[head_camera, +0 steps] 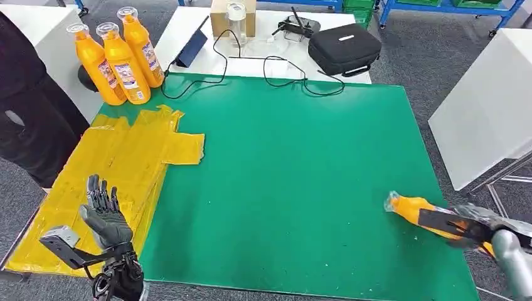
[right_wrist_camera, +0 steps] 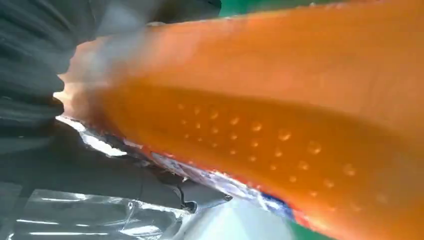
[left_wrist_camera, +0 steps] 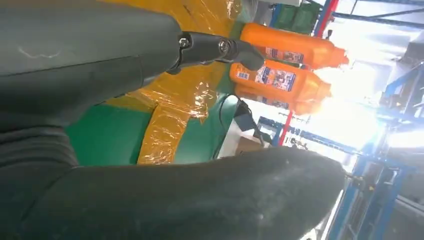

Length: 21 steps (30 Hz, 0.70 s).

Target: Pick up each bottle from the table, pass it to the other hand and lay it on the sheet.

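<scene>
An orange bottle point(head_camera: 414, 212) with a clear cap lies tilted at the table's near right, cap pointing left, and my right hand point(head_camera: 472, 227) grips its body. In the right wrist view the orange bottle point(right_wrist_camera: 280, 115) is pressed close against that hand. My left hand point(head_camera: 105, 216) is raised with fingers spread and holds nothing, above the near edge of the yellow sheet point(head_camera: 125, 169). Three more orange bottles point(head_camera: 122, 59) stand upright at the far left corner; the left wrist view shows these bottles point(left_wrist_camera: 280, 75) beyond my fingers point(left_wrist_camera: 220, 50).
A green mat point(head_camera: 295, 175) covers the table. Behind it lie a black case point(head_camera: 345, 47), cables, a tablet point(head_camera: 191, 47), a cardboard box and a clear jar point(head_camera: 237, 22). A person in dark clothes point(head_camera: 25, 106) stands at the left. A white table point(head_camera: 489, 106) stands right.
</scene>
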Motion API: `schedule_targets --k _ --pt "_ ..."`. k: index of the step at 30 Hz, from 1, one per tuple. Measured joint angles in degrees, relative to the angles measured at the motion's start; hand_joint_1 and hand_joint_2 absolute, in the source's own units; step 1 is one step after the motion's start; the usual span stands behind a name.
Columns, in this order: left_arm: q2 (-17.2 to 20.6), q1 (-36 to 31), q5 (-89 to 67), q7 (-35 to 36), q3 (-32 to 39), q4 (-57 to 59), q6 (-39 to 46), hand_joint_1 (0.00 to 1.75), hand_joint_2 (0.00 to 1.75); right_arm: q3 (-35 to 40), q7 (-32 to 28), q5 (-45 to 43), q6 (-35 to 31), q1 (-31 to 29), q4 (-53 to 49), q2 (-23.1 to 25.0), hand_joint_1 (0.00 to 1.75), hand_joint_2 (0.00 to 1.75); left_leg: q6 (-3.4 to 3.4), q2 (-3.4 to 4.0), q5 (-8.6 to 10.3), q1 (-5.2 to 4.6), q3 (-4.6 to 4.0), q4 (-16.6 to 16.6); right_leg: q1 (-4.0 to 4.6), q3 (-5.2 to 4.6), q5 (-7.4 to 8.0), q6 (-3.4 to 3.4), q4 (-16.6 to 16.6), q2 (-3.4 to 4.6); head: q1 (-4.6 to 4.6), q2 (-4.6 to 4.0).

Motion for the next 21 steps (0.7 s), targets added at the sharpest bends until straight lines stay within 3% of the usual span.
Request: schedule_targets --k 7,13,18,19,21 --pt "0.57 -0.85 0.37 -0.04 -0.76 1.2 -0.07 0.0 0.0 1.07 1.57 -2.4 0.85 5.68 -7.29 -6.29 1.75 1.75 0.05 0.49 -0.16 -0.05 0.09 -0.01 -0.03 -0.13 0.04 0.03 0.0 0.3 -0.02 0.0" --pt "0.7 -0.88 0.37 -0.04 -0.94 1.66 -0.09 0.0 0.0 1.88 1.94 -2.81 0.81 6.81 -9.13 -7.84 1.75 1.75 0.07 0.48 -0.11 -0.05 0.09 -0.01 -0.02 -0.13 0.04 0.04 0.0 0.31 -0.02 0.0" --pt "0.89 -0.91 0.11 -0.07 -1.22 1.95 -0.07 0.0 0.0 1.77 2.86 -10.78 -2.8 9.11 -10.98 -8.5 1.75 1.75 0.08 0.45 -0.12 -0.05 -0.01 -0.01 -0.03 -0.14 0.03 0.04 0.02 0.3 -0.02 0.0" --pt "0.96 -0.93 -0.24 0.0 -1.4 2.03 -0.17 0.0 1.75 1.51 2.22 -13.03 -3.99 9.57 -11.56 -8.14 1.75 1.75 0.08 0.46 -0.12 -0.06 -0.02 -0.02 -0.03 -0.14 0.03 0.04 0.02 0.3 -0.04 0.0" --pt "1.14 -0.91 -0.42 0.48 -1.86 2.05 -1.2 0.0 1.75 0.61 -0.18 -18.54 -6.41 10.45 -13.72 -6.48 1.75 1.75 0.07 0.51 -0.14 -0.02 -0.02 -0.03 -0.01 -0.16 0.04 0.04 0.02 0.37 -0.02 0.0"
